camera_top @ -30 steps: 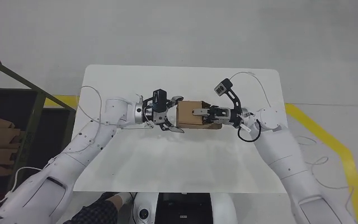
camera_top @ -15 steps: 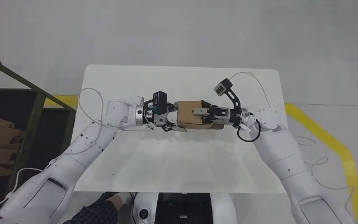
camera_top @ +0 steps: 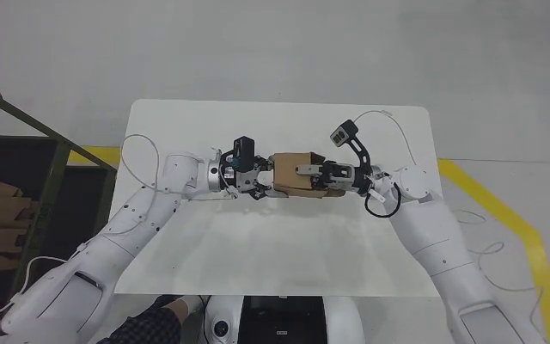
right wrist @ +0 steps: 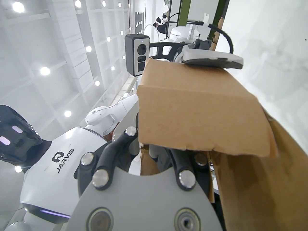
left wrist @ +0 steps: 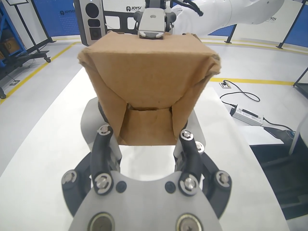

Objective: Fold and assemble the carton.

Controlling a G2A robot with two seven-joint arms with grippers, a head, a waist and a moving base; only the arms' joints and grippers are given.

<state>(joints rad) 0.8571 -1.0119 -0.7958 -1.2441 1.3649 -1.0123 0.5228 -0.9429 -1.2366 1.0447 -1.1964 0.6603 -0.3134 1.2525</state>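
Above the middle of the surface (camera_top: pixel 258 249), the carton (camera_top: pixel 290 170) is held in the air between both hands, the left hand (left wrist: pixel 144 132) clasping its flapped end and the right hand (right wrist: pixel 154 145) pinching the opposite end's wall.

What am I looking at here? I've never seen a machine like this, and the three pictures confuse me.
It is a robot with two arms, working at a white table. The top picture looks down from a camera above its arms. The other two come from small cameras, one on each wrist, so each looks along its own arm towards the work. Between the arms is a brown cardboard carton, which the robot is meant to fold into shape. The right gripper has its fingers closed on one end of the carton. The left gripper is at the opposite end. I cannot tell whether it is squeezing the carton.
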